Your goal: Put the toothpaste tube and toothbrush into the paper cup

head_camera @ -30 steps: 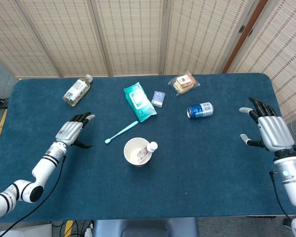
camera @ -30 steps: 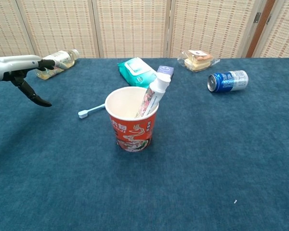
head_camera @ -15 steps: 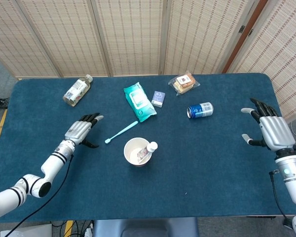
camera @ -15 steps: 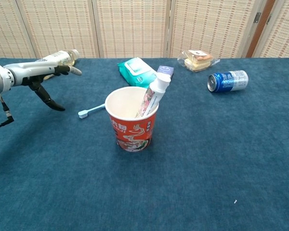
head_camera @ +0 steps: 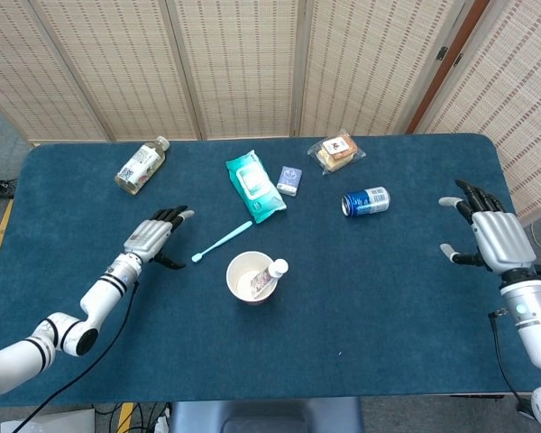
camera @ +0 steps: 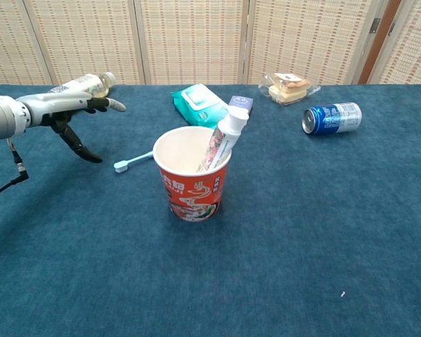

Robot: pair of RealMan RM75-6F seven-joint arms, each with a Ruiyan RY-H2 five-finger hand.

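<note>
A: Head view, left side?

B: Left hand (head_camera: pixel 153 238) low over the table (head_camera: pixel 397 307), fingers stretched forward and spread from the thumb, holding nothing. Just right of the fingertips, apart from them, the toothbrush (head_camera: pixel 222 242), lying flat and slanted, head end nearest the hand.

A: And the cup?

B: Paper cup (head_camera: pixel 250 277) upright, further right of that hand and slightly nearer the robot, just beside the toothbrush handle without touching. Toothpaste tube (head_camera: pixel 270 274) already inside, leaning on the rim with the cap up and pointing away from the left hand.

A: Right side, same view?

B: Right hand (head_camera: pixel 489 234) at the far right edge, fingers spread wide, empty. Well to its left, a blue can (head_camera: pixel 365 200) on its side. Beyond the can, a wrapped sandwich (head_camera: pixel 336 152), a small blue box (head_camera: pixel 289 179) and a teal wipes pack (head_camera: pixel 254 186). Beyond the left hand, a plastic bottle (head_camera: pixel 141 165) lying down.

A: Chest view?

B: Left hand (camera: pixel 76 116) entering from the left, fingers extended, thumb hanging down toward the cloth, gripping nothing. Toothbrush (camera: pixel 132 162) just right of the thumb, clear of it. Paper cup (camera: pixel 192 174) in mid-frame, right of the brush, red-printed, standing; toothpaste tube (camera: pixel 224 141) tilted against its right rim, white cap above the lip. Plastic bottle (camera: pixel 85 84) behind the hand. Wipes pack (camera: pixel 201 104), small blue box (camera: pixel 240 104), wrapped sandwich (camera: pixel 289 87) and blue can (camera: pixel 331 117) further off to the right. Right hand outside this view
</note>
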